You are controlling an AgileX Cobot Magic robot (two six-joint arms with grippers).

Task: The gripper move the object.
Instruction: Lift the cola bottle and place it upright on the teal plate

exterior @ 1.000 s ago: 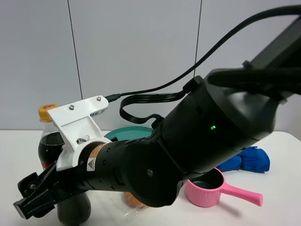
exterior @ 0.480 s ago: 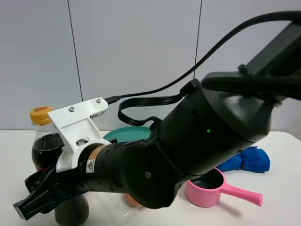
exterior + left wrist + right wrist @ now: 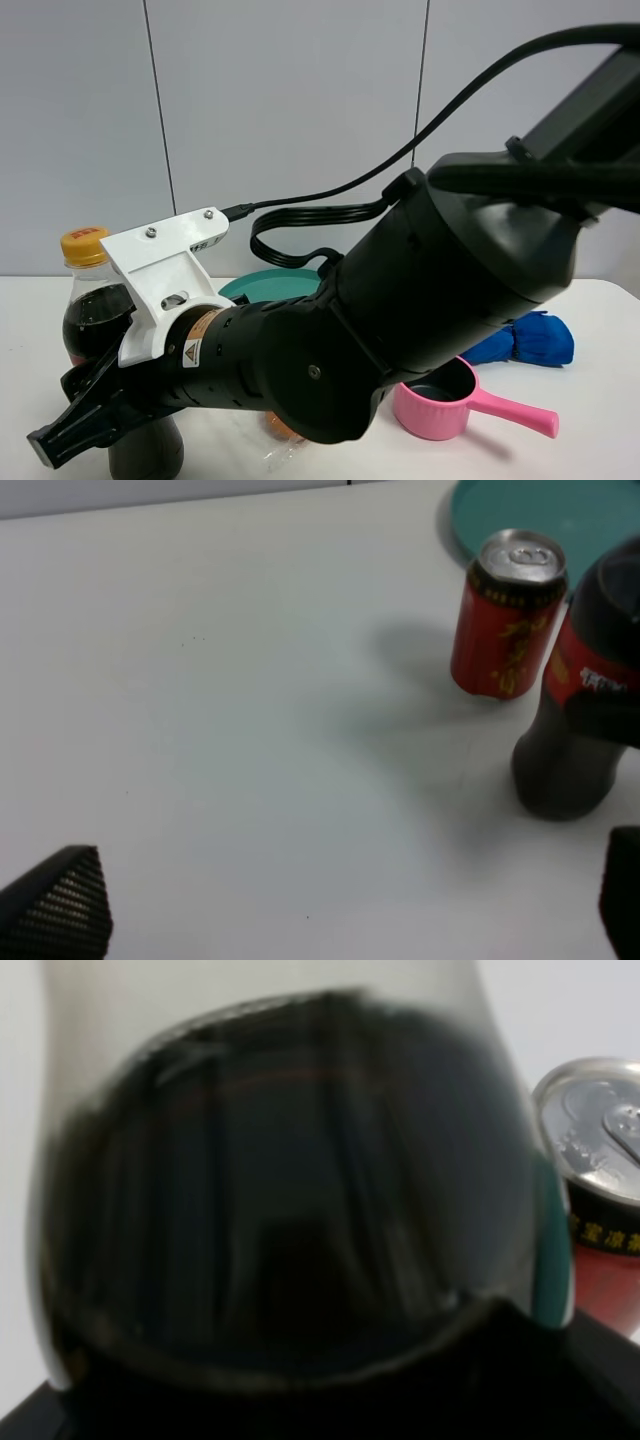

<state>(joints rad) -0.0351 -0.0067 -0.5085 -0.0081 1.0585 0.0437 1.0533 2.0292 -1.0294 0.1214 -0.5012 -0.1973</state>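
Note:
The cola bottle [image 3: 88, 318], with yellow cap and dark liquid, stands at the table's front left. My right arm reaches across to it, and the right gripper [image 3: 85, 415] is shut around the bottle's middle. The bottle fills the right wrist view [image 3: 290, 1210]. In the left wrist view the bottle [image 3: 575, 750] with its red label stands on the table beside the red can [image 3: 507, 615]. My left gripper [image 3: 340, 920] is open and empty, with one fingertip [image 3: 60, 900] at each lower corner, short of the bottle.
A teal plate [image 3: 270, 283] lies behind the arm and shows in the left wrist view [image 3: 560, 510]. A pink scoop [image 3: 450, 400] and a blue cloth [image 3: 530, 340] lie at the right. The red can [image 3: 605, 1210] stands close by the bottle.
The bottle in the right gripper has shifted left across the table, most of it in the first half second. The arm's elbow has settled slightly.

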